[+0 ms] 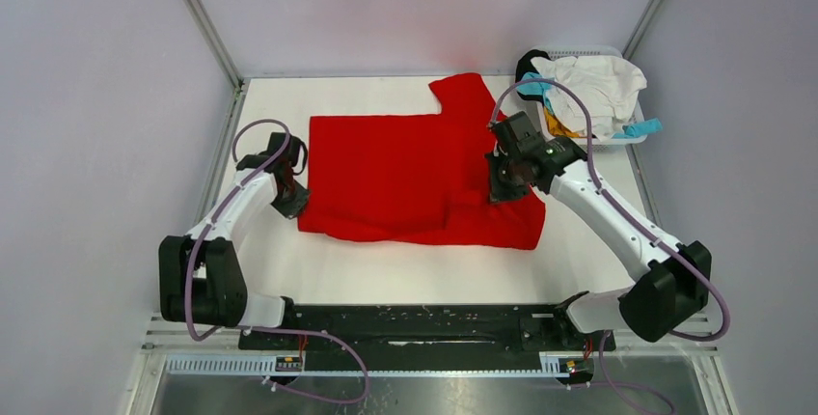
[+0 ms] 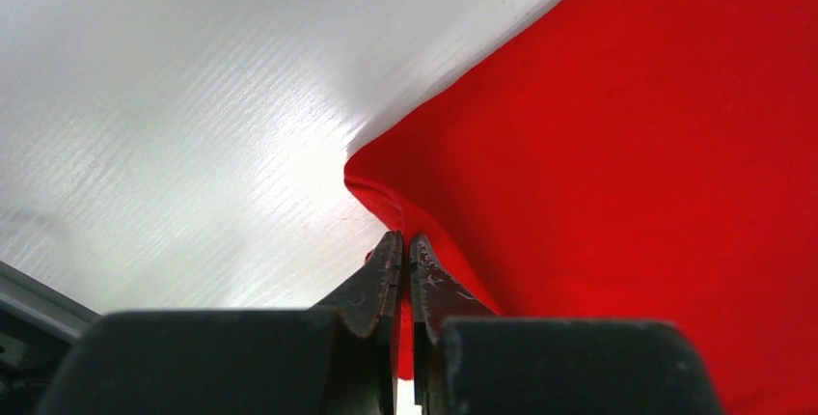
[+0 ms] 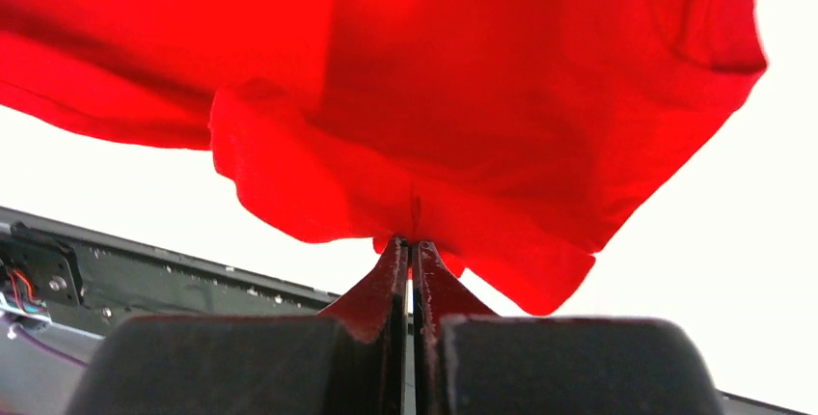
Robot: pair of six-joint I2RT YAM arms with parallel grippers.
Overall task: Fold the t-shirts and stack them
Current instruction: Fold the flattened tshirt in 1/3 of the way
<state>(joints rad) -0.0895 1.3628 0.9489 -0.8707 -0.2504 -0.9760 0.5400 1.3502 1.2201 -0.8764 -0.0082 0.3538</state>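
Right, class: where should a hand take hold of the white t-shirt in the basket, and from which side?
Pinch a raised fold at the top of the white t-shirt, coming straight down from above. It lies crumpled on top of the other shirts, and the basket walls likely block the sides.

The white shirt (image 1: 600, 85) hides most of the basket (image 1: 582, 51).
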